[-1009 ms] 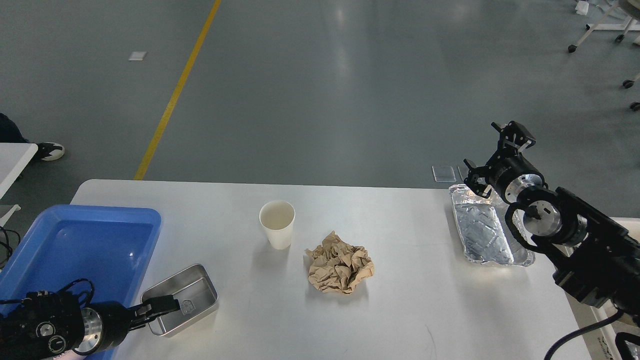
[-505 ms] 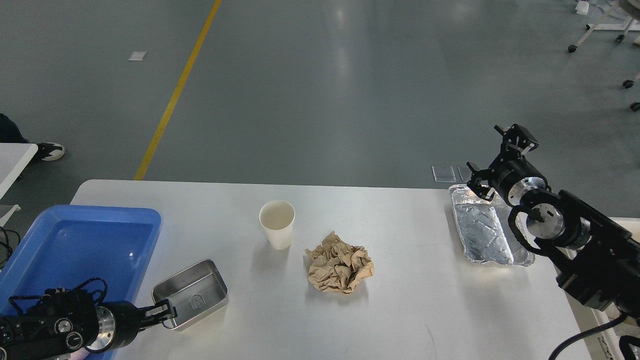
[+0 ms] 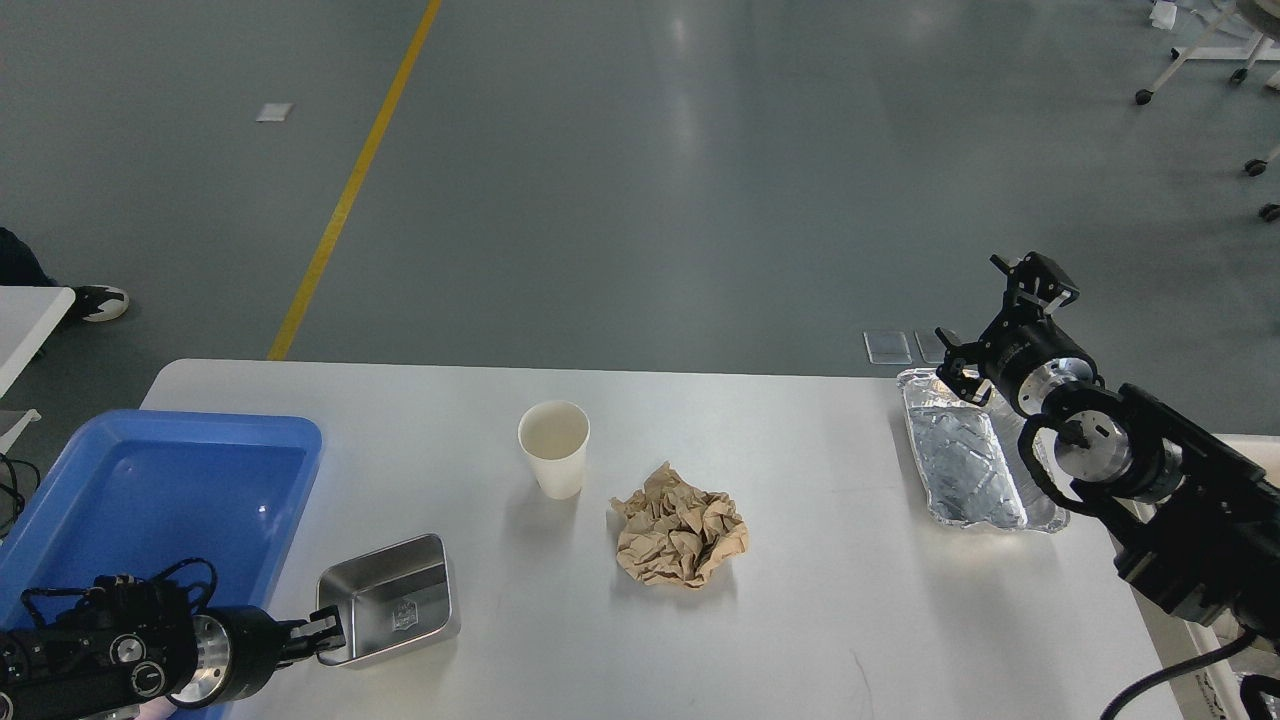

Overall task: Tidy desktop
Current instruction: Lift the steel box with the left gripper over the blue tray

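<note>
The white desktop (image 3: 820,620) holds a white paper cup (image 3: 554,446), a crumpled ball of brown paper (image 3: 680,537), a small steel tin (image 3: 390,600) and a crinkled foil tray (image 3: 965,465). My left gripper (image 3: 327,635) is at the front left, shut on the near left rim of the steel tin, which sits just right of the blue plastic tray (image 3: 60,500). My right gripper (image 3: 988,318) is open and empty, raised above the far end of the foil tray at the desktop's right rear corner.
The blue tray overhangs the desktop's left edge and holds something pink, mostly hidden under my left arm. A small white table edge (image 3: 25,320) and a person's shoe (image 3: 100,301) are at the far left. Two clear plates (image 3: 888,347) lie on the floor behind the desktop.
The steel tin has turned and shifted a little to the right with my left gripper on its rim. My right gripper has drifted slightly right and down.
</note>
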